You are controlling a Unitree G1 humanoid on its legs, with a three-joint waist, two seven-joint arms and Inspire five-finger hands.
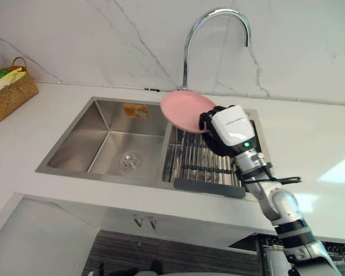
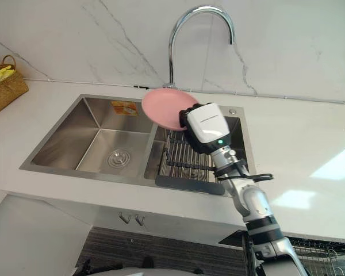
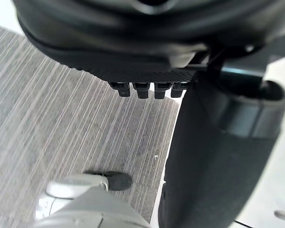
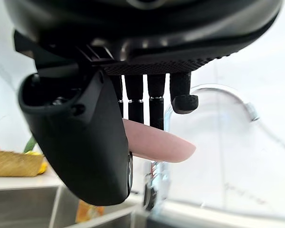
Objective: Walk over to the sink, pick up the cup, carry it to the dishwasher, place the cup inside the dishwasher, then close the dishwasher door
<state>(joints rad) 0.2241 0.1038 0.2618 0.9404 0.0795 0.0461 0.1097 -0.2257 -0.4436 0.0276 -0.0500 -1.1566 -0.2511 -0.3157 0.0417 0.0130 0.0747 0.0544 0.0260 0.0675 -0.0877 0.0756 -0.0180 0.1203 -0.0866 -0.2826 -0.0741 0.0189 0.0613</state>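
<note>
So the right hand (image 1: 227, 129) is clamped on a plate (image 1: 184, 109), not a cup. In the right wrist view you can see the thumb under the rim and the fingers (image 4: 156, 111) coming down on top, pinching it. The plate is plain pink, round and shallow with no pattern, and looks like a thin pink wedge when seen edge-on from the wrist. It's gripped by its right-hand rim and held up in the air, tilted, with the rest of it sticking out to the left.

Under it is the steel sink (image 1: 80, 138), set into the white counter (image 1: 310, 144). The plate hangs about over the divider between the two basins, near the sink's back edge and right by the foot of the curved tap (image 1: 186, 57). The right basin has a slatted drying rack (image 1: 201, 161) in it, and the left one has a round drain (image 1: 129, 161) and an orange sticker (image 1: 135, 110) on its back wall.

A wicker basket (image 1: 8, 95) sits at the counter's far left corner.

The left hand (image 3: 147, 42) is down low over grey striped floor; it's open.
</note>
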